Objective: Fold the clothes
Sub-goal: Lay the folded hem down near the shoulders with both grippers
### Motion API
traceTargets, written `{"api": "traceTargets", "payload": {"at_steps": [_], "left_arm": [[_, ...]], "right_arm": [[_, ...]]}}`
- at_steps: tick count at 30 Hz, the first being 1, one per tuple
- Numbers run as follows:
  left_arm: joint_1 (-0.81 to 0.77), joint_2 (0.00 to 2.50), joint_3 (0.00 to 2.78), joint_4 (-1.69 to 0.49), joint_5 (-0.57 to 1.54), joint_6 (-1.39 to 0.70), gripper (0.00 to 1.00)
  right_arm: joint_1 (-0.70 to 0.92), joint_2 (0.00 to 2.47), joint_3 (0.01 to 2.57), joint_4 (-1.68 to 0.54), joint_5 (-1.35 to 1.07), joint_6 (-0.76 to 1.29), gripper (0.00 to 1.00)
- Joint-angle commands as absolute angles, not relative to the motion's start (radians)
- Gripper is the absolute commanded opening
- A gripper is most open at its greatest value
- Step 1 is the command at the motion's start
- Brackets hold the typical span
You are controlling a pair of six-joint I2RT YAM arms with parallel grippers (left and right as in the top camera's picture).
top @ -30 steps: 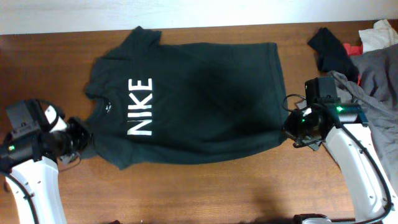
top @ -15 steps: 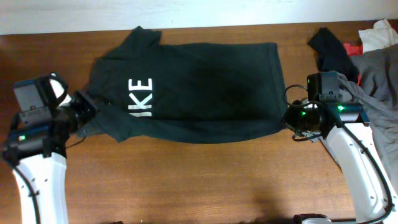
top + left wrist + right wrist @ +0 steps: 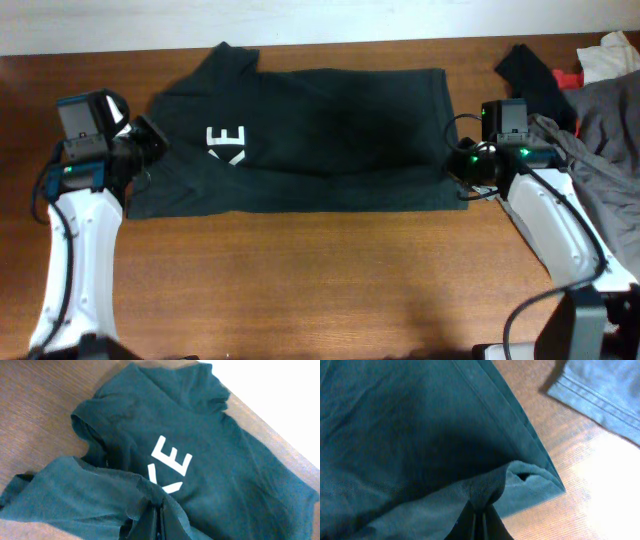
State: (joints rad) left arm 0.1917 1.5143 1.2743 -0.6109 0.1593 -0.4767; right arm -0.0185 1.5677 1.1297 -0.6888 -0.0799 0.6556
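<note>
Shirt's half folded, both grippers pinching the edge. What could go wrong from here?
1. Thin pinches: the left gripper and right gripper hold only a bunched edge of the shirt; it could slip out.
2. The grey garment lies right beside the right gripper and might get dragged along.
3. Fabric is rumpled at the left pinch, so the fold may land creased.

The clothes (image 3: 330, 140) are showing a very dark blackish green, with white letters (image 3: 226, 145) standing out on them. The table (image 3: 320, 280) is showing reddish-brown wood grain. A grey garment (image 3: 610, 120), a black cloth (image 3: 530, 75) and what is possibly a red scrap (image 3: 570, 78) are lying at one corner.
</note>
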Motion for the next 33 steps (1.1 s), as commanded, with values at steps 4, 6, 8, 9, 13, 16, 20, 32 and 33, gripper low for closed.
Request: {"api": "traceTargets", "payload": {"at_steps": [4,6,8,9,13,16,20,32,33], "left_arm": [[0.189,1.657,1.291,-0.550,0.123,-0.485,0.01],[0.189,1.701,1.291,-0.527,0.122,-0.485,0.01],[0.189,1.747,1.291,-0.504,0.122,-0.484,0.01],[0.189,1.770,1.291,-0.490,0.123,-0.484,0.01],[0.189,1.840,1.291,-0.429,0.122,-0.484,0.01],[0.189,1.865,1.291,-0.395,0.122,-0.484,0.01],[0.189,1.877,1.291,-0.345,0.123,-0.484,0.01],[0.168,1.879,1.291,-0.323,0.119,-0.477,0.01],[0.168,1.879,1.291,-0.323,0.109,-0.477,0.01]], "right_arm": [[-0.014,1.681,1.148,-0.580,-0.071,0.666,0.04],[-0.014,1.718,1.148,-0.541,-0.070,0.666,0.04],[-0.014,1.751,1.148,-0.510,-0.070,0.666,0.04],[-0.014,1.766,1.148,-0.496,-0.070,0.666,0.04],[-0.014,1.808,1.148,-0.452,-0.067,0.665,0.04],[-0.014,1.815,1.148,-0.422,-0.066,0.665,0.04],[-0.013,1.815,1.148,-0.370,-0.064,0.666,0.05],[-0.013,1.816,1.147,-0.339,-0.033,0.666,0.11],[-0.013,1.819,1.147,-0.339,-0.033,0.666,0.15]]}}
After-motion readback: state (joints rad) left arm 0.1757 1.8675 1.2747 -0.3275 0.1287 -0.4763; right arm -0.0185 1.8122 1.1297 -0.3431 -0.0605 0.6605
